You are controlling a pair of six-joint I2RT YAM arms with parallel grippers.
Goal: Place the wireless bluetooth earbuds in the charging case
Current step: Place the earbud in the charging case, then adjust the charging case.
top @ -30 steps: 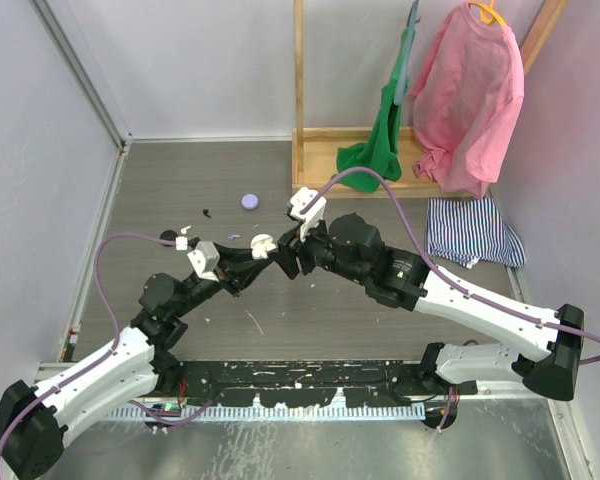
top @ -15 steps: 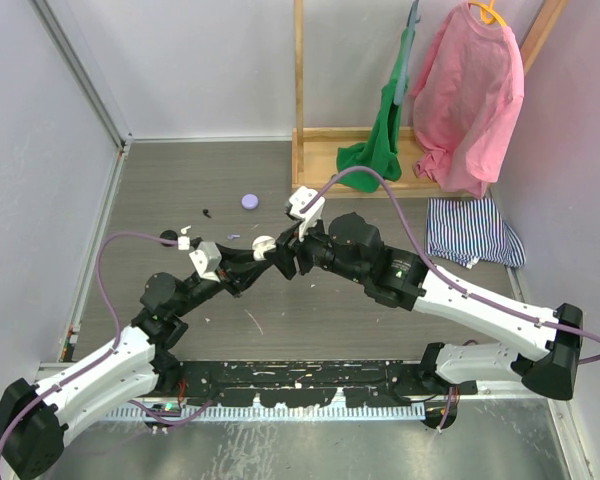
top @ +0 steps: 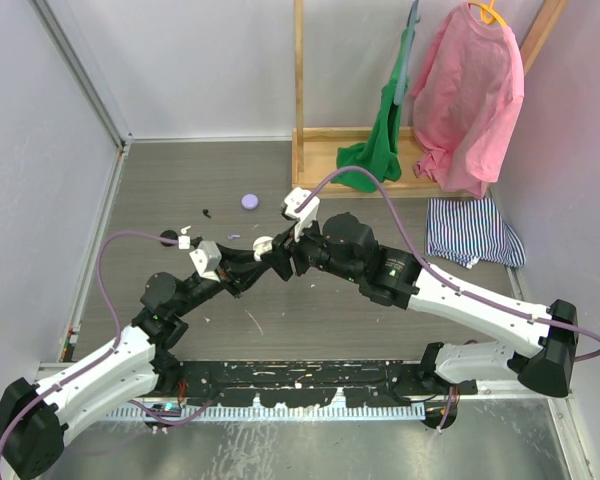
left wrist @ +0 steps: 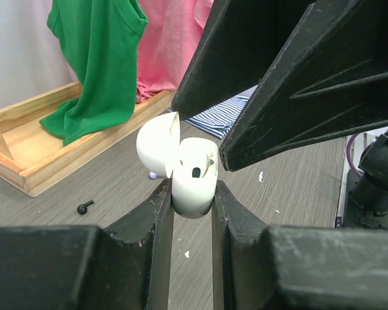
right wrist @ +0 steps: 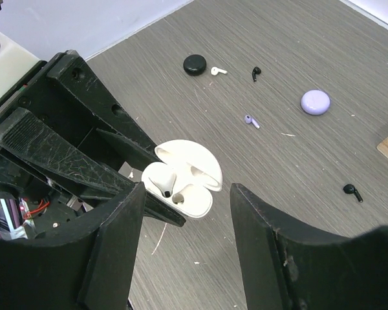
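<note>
Midair, left gripper clamps the open charging case, right gripper hovering spread-jawed over it

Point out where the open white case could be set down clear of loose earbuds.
Bare table lies far left, between the back wall and the lilac case; also centre-near, ahead of the base rail. Crowded: from the black case to the lilac case, strewn with earbuds.

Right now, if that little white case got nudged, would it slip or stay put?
Probably slippery: the white case has a smooth, glossy, rounded shell, and the left gripper pinches only its lower sides. Its open lid hangs on a hinge, so a bump might swing it shut. It looks small and hollow, likely light.
</note>
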